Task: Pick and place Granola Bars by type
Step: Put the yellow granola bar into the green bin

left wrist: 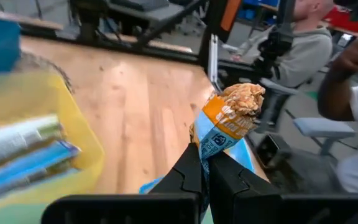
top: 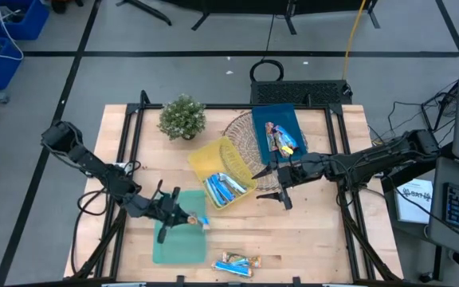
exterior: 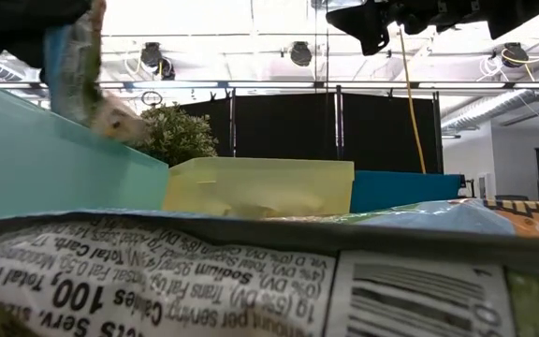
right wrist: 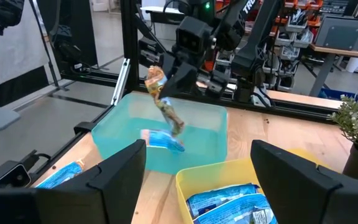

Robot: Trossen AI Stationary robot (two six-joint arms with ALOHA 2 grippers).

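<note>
Flat translucent green tray (top: 180, 245); beside it, rectangular yellow plastic tray (top: 217, 163) holding blue-and-white crinkly wrapped bars (top: 225, 189); beyond, deep-blue tray (top: 277, 119) with blue-and-red bars (top: 280, 137). Orange-banded blue wrapper bar (left wrist: 227, 121) over green tray.

Overhead cam looks straight down on the whole pale wooden bench (top: 309, 231). The low cam sits at bench-top height, jammed right up against a printed crinkly wrapper (exterior: 157, 281), facing the room's black curtains. Each wrist cam looks out past its own jaws. The translucent yellow plastic tray (top: 213, 159) shows in all four views.
</note>
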